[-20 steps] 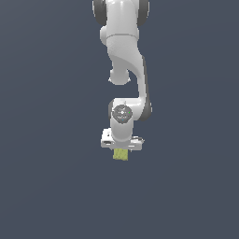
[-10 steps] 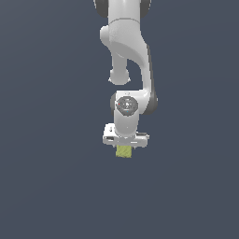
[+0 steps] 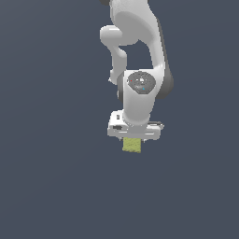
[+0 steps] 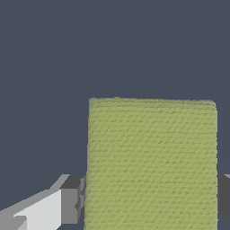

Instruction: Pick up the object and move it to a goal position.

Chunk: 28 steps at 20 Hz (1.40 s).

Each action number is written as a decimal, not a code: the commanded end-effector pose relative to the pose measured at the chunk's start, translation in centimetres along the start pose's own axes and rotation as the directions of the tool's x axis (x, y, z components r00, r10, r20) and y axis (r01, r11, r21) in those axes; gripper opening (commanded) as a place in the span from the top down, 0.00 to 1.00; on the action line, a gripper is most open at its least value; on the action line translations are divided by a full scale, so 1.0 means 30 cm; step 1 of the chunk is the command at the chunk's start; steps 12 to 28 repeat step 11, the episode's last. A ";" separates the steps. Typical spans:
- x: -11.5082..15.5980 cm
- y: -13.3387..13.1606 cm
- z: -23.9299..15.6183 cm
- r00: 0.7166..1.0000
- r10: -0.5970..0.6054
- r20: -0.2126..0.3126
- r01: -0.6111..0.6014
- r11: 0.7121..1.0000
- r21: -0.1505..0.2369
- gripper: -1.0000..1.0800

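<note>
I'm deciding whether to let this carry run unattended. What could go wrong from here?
The block hangs mostly below the tool, so only its upper part looks gripped; a fast move might let it slip or tilt. In the wrist view one finger sits at the block's edge and the other is barely in frame, so how centred the grip is cannot be judged. No goal marker shows in either view, so the placement can't be checked here.

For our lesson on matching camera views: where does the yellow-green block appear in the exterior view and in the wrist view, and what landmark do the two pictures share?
Exterior view: the yellow-green block pokes out just below the white hand, slightly below the picture's centre.
Wrist view: the block fills much of the frame, seen close up between the hand's grey pads.
Shared landmark: the hand itself, straddling the block in both views.
</note>
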State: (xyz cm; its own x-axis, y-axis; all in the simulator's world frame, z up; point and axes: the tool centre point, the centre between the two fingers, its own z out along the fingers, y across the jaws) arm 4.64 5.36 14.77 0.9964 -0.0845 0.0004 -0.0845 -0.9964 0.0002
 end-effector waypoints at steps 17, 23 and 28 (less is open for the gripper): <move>0.023 -0.052 -0.159 1.000 0.001 0.000 -0.001 1.000 0.000 1.00; 0.023 -0.052 -0.159 1.000 0.001 0.000 -0.001 1.000 0.000 1.00; 0.023 -0.052 -0.159 1.000 0.001 0.000 -0.001 1.000 0.000 1.00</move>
